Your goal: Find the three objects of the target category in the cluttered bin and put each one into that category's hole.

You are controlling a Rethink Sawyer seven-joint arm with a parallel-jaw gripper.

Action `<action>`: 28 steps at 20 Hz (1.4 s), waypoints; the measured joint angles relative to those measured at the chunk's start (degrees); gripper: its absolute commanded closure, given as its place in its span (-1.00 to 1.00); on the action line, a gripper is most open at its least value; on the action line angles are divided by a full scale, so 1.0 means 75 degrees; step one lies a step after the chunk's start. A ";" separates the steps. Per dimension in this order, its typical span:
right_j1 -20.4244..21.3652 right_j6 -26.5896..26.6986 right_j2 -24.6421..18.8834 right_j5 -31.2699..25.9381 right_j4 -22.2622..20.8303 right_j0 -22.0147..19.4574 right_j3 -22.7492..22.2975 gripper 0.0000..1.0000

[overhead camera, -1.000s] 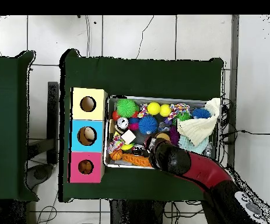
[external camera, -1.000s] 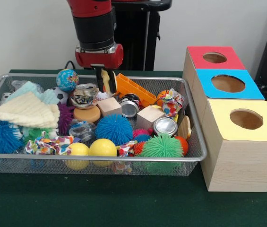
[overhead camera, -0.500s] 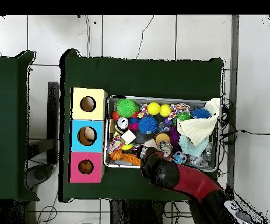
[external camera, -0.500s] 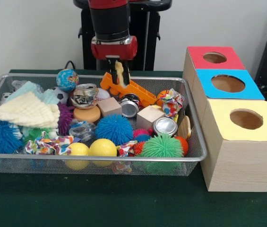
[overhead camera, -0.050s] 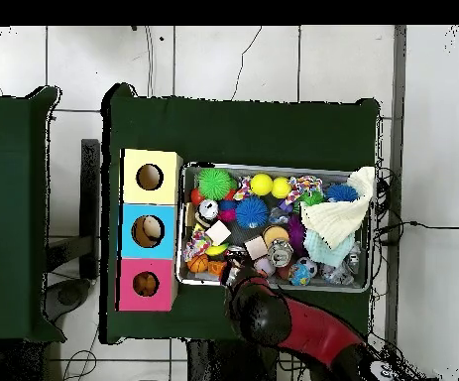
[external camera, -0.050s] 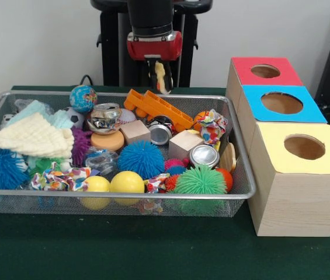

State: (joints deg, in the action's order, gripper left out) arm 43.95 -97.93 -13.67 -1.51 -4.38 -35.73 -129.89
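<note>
The gripper [external camera, -0.050s: 160, 76] hangs above the far rim of the wire bin [external camera, -0.050s: 243, 175], closed on a small pale object [external camera, -0.050s: 162, 74] that I cannot identify. The risk I see is that this piece slips out on the way to the 3 boxes, because only a small part seems pinched, and it would fall back into the clutter or onto the table. The piece sits between the jaws, hanging a little below them, above the orange toy truck [external camera, -0.050s: 156, 108].

Pale yellowish object [external camera, -0.050s: 160, 76] hangs upright above the wire bin's [external camera, -0.050s: 124, 200] far rim — off the clutter.
</note>
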 measured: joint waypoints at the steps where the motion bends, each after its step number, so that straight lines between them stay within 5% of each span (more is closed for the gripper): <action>1: 0.0028 -0.0003 0.0001 0.0052 0.0016 0.0015 -0.0084 1.00; 28: 0.0364 -0.2153 -0.0001 0.1958 0.0712 0.1650 -0.2032 1.00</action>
State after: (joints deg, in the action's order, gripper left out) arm 46.68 -114.08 -13.68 13.18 0.96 -23.36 -145.13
